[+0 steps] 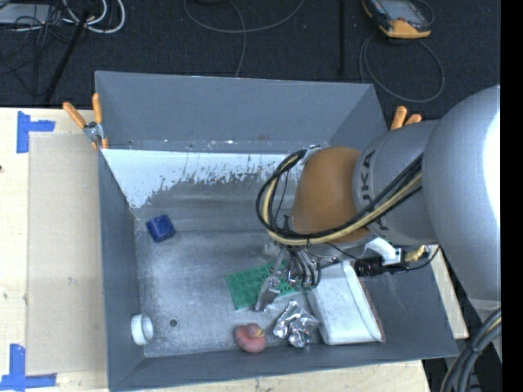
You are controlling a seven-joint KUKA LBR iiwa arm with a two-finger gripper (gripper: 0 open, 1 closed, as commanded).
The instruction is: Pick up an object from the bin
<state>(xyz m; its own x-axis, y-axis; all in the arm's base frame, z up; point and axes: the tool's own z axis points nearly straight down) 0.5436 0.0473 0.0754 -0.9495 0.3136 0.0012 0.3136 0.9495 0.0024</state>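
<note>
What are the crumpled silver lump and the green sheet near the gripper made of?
Silver lump: likely metal foil or a foil wrapper; shiny, sharp creases. Green sheet: flat, matte, speckled; perhaps scouring pad or felt, unclear.

Bin [237, 113] lit bright from above; pale glare band on far wall. Soft shadow under arm [458, 178], right side. Far background dark.

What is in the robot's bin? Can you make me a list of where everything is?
bin: grey metal
green sheet: flat, mid-floor
jaws: low over the green sheet's right edge
pink lump: by front wall
foil wad: front, right of the pink lump
white pad: right side
blue block: back left
white cap: front left corner
</note>
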